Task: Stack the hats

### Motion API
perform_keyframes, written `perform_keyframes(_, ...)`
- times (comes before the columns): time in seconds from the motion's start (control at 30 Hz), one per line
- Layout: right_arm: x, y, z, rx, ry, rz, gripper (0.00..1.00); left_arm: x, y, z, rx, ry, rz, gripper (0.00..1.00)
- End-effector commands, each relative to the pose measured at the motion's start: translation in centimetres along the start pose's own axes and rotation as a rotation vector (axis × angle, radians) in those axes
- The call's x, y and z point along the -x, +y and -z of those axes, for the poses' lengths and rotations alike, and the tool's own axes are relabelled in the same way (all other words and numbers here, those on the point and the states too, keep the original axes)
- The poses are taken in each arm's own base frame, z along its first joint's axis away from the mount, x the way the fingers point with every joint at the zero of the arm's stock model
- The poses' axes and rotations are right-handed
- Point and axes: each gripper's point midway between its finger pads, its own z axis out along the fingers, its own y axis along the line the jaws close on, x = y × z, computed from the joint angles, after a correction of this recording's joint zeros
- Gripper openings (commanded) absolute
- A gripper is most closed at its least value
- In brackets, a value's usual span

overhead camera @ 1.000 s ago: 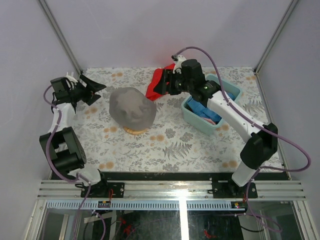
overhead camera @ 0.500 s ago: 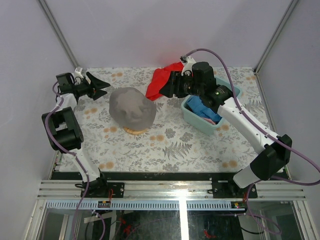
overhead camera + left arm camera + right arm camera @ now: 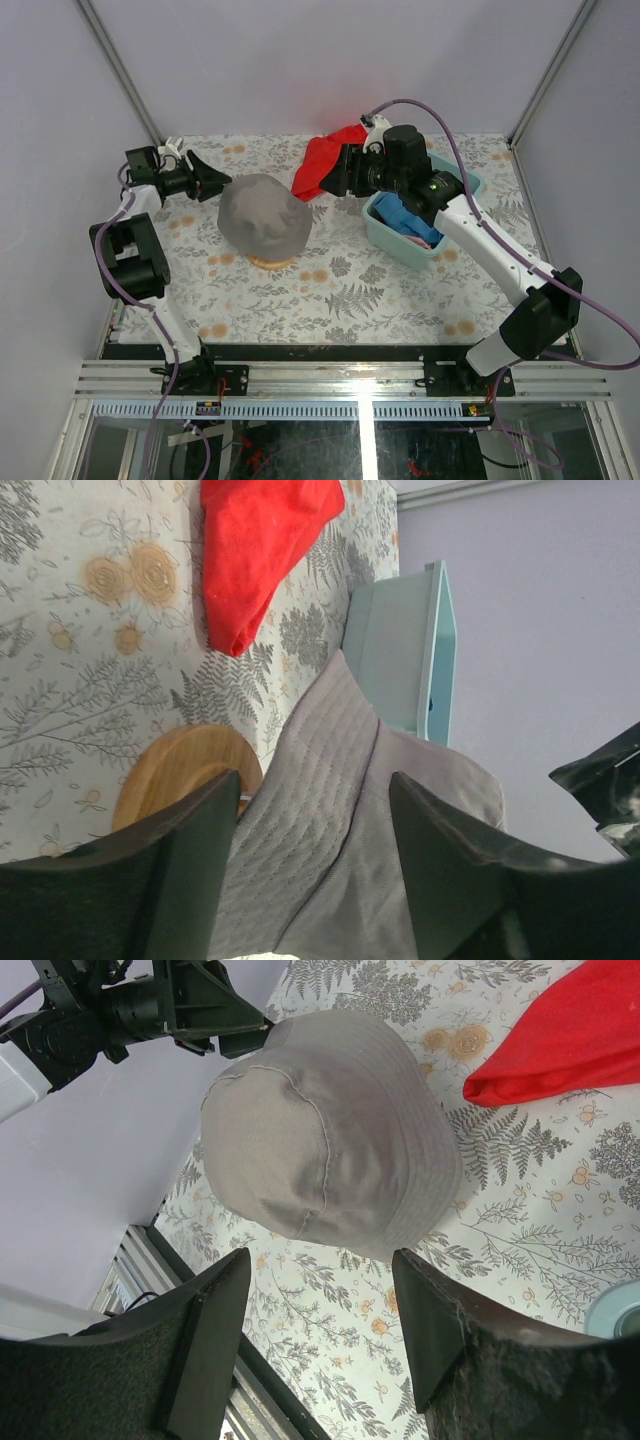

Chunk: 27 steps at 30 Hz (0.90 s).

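Observation:
A grey hat [image 3: 263, 217] sits over a wooden stand [image 3: 268, 261] in the middle of the table. My left gripper [image 3: 218, 181] is at its left edge; in the left wrist view its jaws stand apart on either side of the grey hat's [image 3: 360, 820] fabric, open. My right gripper [image 3: 335, 172] hangs open and empty above the table, right of the hat, with the grey hat [image 3: 330, 1140] ahead of it. A blue hat [image 3: 398, 212] and a pink hat [image 3: 424, 239] lie in the teal bin [image 3: 455, 176].
A flat red cloth [image 3: 325, 160] lies at the back, behind my right gripper. The teal bin stands at the right under my right forearm. Cage posts rise at the back corners.
My left gripper has swung right to the grey hat's edge, and its jaws have narrowed. My right arm shifted slightly right early on and has held still since.

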Motion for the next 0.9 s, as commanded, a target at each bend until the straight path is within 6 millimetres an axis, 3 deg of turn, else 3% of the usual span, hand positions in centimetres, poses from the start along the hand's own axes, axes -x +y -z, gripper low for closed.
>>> perform_keyframes(0.0, 0.3, -0.3, 0.1, -0.006, -0.016, -0.011, 0.66, -1.0, 0.6, -0.3, -0.009, 0.043, 0.031, 0.44)
perform_keyframes(0.13, -0.1, -0.8, 0.1, -0.022, -0.008, -0.025, 0.66, -1.7, 1.1, -0.4, -0.01, 0.056, 0.05, 0.34)
perform_keyframes(0.33, -0.3, -1.4, 0.1, -0.04, -0.004, -0.039, 0.66, -2.5, 2.2, -0.5, 0.019, 0.056, 0.073, 0.02)
perform_keyframes(0.67, 0.0, -2.2, 1.0, -0.074, -0.024, -0.036, 0.66, -4.4, 5.3, -0.5, 0.113, 0.045, 0.115, 0.0)
perform_keyframes(0.87, 0.3, -4.9, 2.1, -0.195, -0.016, -0.008, 0.66, -5.5, 6.3, -0.6, 0.132, 0.056, 0.138, 0.0)
